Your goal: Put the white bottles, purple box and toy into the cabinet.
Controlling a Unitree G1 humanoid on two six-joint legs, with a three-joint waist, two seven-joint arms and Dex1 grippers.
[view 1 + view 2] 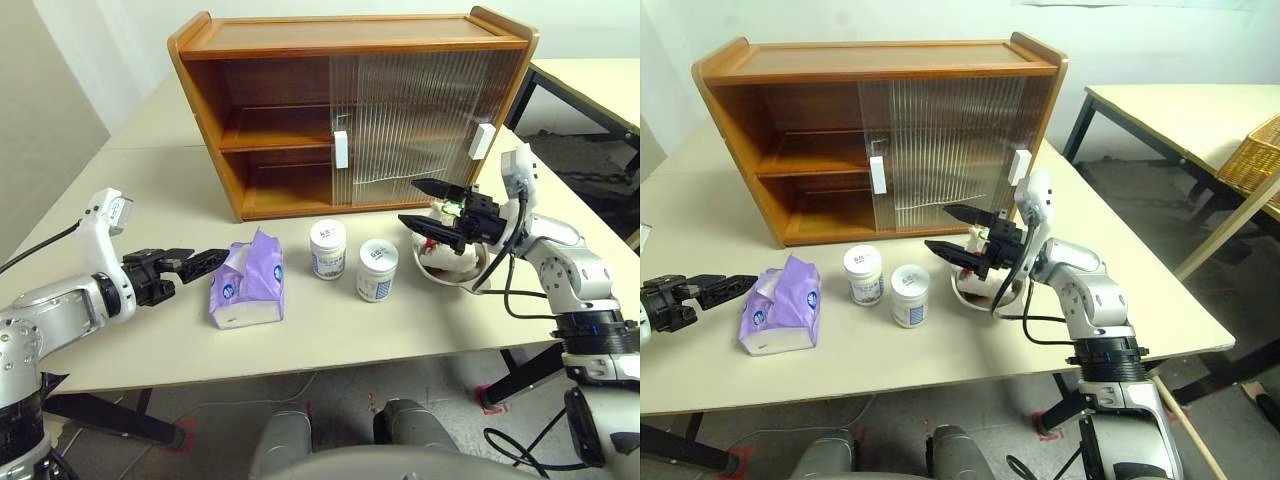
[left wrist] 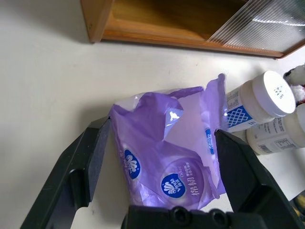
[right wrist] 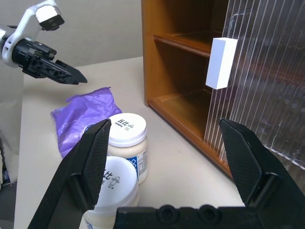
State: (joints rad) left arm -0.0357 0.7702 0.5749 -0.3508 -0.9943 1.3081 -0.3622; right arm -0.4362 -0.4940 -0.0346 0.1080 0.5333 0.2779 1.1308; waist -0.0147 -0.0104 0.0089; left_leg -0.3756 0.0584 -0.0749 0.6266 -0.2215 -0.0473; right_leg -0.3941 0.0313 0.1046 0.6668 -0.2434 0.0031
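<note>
Mostly hidden behind the right gripper: the toy, just white plush and a red-green scrap showing, sitting in a white bowl. Cut off at the edge in the left wrist view: the nearer of the white bottles. Veiled by ribbed sliding doors: the right half of the cabinet. Too small to read: bottle label print.

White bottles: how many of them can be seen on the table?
2. One white bottle stands just right of the purple box; the other white bottle stands beside it, nearer the right gripper. Both are outside the cabinet.
</note>
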